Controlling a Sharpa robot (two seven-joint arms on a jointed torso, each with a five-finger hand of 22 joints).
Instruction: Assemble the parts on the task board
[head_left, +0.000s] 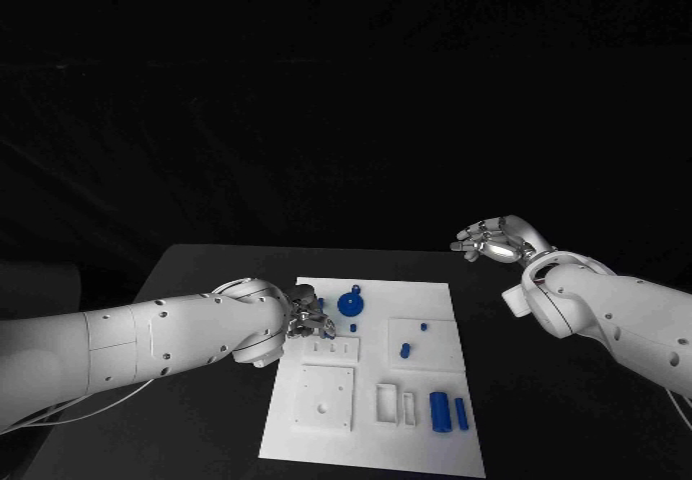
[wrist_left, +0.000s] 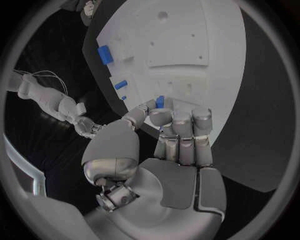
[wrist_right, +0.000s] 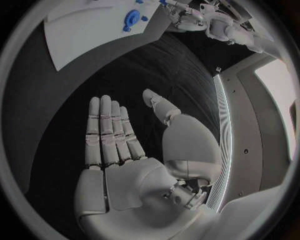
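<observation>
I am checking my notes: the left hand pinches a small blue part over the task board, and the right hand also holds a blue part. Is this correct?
Not quite. The right hand holds nothing: the right wrist view shows it open, off the task board. The left hand does pinch a small blue part.

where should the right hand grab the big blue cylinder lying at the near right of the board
Grip the big cylinder across its middle, from above. It lies flat, its long axis running near to far, with a slimmer cylinder close on its right, so thin fingertips probably fit best.
</observation>
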